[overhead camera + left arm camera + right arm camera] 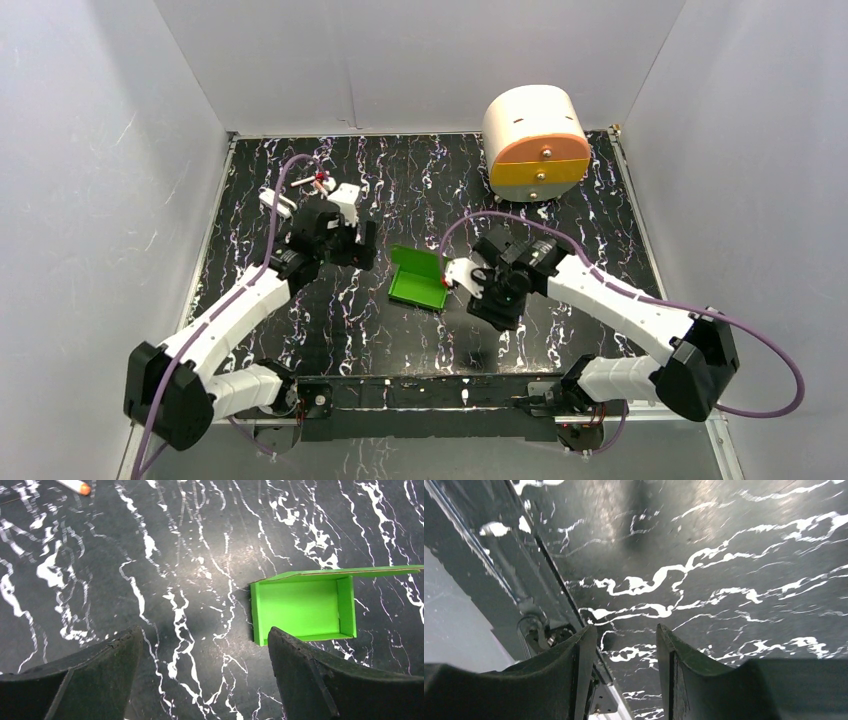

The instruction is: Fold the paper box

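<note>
Left claw (204, 635) wide, right claw (624, 630) narrow, both empty; sloppy push could skid the box (418, 280) toward the far edge.

left gripper (205, 636) jaws wide apart, empty; right gripper (626, 632) jaws narrowly apart, empty; both arms bent inward.

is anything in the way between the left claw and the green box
Nothing visible: only bare table lies between the open left claw and the box, which sits just ahead to its right.
</note>
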`<action>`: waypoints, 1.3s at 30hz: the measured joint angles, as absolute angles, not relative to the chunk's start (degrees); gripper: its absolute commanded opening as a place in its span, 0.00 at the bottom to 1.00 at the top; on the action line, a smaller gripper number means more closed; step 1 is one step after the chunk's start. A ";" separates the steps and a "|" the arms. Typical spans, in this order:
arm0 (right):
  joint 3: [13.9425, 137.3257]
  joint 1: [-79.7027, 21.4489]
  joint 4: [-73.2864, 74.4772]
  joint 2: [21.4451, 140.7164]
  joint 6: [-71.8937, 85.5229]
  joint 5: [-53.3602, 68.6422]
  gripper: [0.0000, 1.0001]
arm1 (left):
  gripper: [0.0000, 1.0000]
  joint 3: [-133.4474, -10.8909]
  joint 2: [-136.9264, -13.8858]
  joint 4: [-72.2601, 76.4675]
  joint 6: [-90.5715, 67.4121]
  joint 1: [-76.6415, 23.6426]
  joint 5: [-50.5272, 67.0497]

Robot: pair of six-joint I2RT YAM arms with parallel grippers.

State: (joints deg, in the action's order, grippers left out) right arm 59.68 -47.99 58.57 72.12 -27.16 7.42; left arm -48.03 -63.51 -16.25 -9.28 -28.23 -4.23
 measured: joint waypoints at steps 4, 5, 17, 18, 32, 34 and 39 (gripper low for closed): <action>53.93 -47.99 58.59 70.52 -27.16 7.40 0.56 | 0.92 -49.34 -68.34 -14.83 -6.52 -28.23 1.08; 53.17 -47.90 58.59 70.74 -27.16 7.40 0.56 | 0.92 -49.34 -69.10 -14.70 -6.07 -28.23 2.33; 47.97 -43.68 58.24 71.61 -27.16 7.22 0.56 | 0.89 -49.23 -71.70 -7.51 -3.75 -27.86 11.05; 47.81 -43.55 58.24 71.61 -27.16 7.22 0.56 | 0.89 -49.21 -72.42 -6.94 -3.46 -27.83 11.73; 47.70 -42.59 58.19 71.55 -27.16 7.22 0.56 | 0.88 -48.36 -76.03 -4.71 -0.40 -27.70 15.51; 47.44 -42.48 58.06 71.29 -27.14 7.22 0.56 | 0.88 -48.23 -76.03 -4.73 -0.01 -27.68 15.51; 46.96 -42.44 58.08 70.94 -27.16 7.22 0.56 | 0.89 -47.83 -76.03 -4.49 0.78 -27.64 15.51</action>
State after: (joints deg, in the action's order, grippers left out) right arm 46.96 -42.44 58.08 70.94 -27.16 7.22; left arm -47.83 -76.03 -4.49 0.78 -27.64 15.51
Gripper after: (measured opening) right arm 0.559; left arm 0.883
